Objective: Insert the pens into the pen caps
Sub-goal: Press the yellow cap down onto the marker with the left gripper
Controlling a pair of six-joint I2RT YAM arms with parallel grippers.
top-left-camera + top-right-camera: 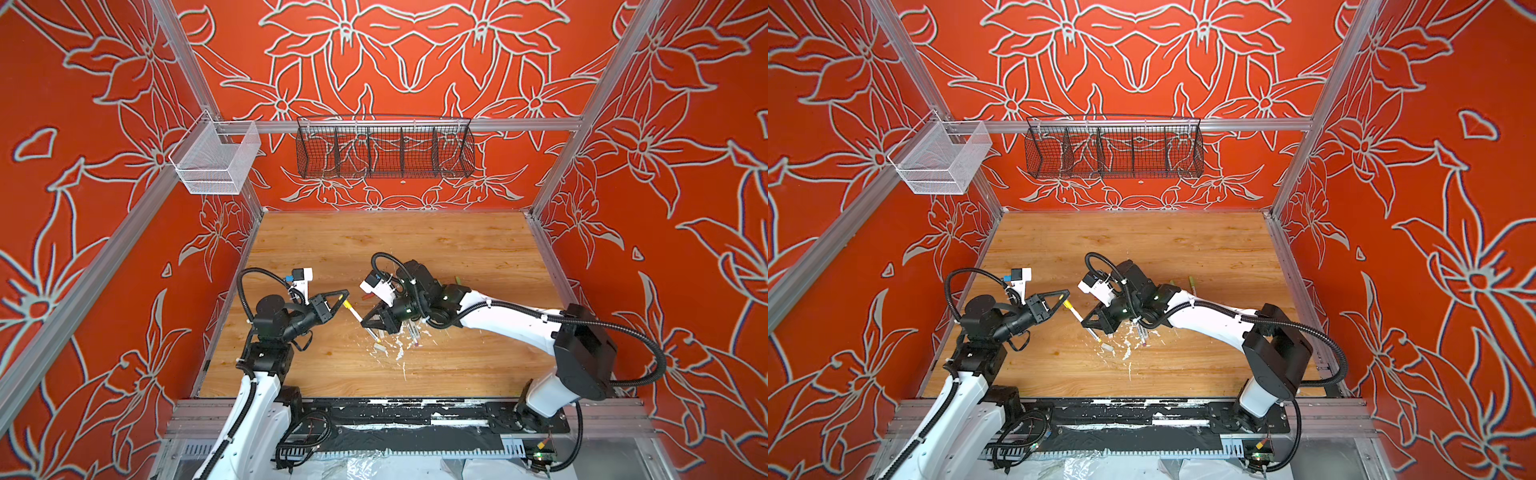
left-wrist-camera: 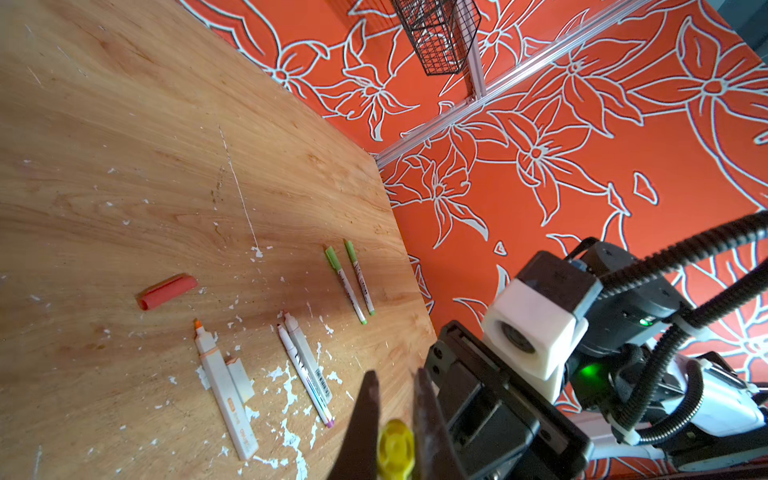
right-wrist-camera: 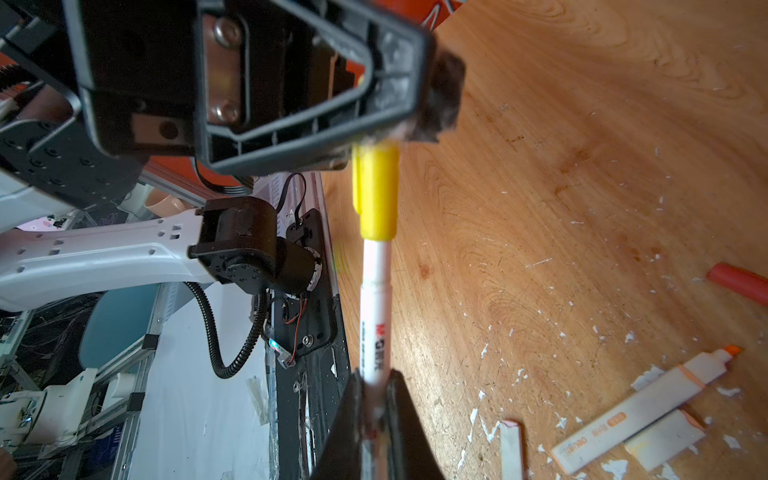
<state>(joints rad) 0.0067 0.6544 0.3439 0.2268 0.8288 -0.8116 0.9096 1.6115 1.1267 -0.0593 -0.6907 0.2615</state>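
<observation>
The left jaws pinched the yellow cap (image 3: 376,195) and the right jaws the white pen (image 3: 376,311), held above the bench (image 1: 415,249) between them, its tip already inside the cap. To seat it well, both should keep one line and press straight. I counted six pens: this one, one orange highlighter (image 2: 224,386), two bare slim pens (image 2: 311,365) and two green-capped pens (image 2: 346,286). Loose on the bench lay one orange-red cap (image 2: 166,291) and one pale cap (image 2: 242,379).
</observation>
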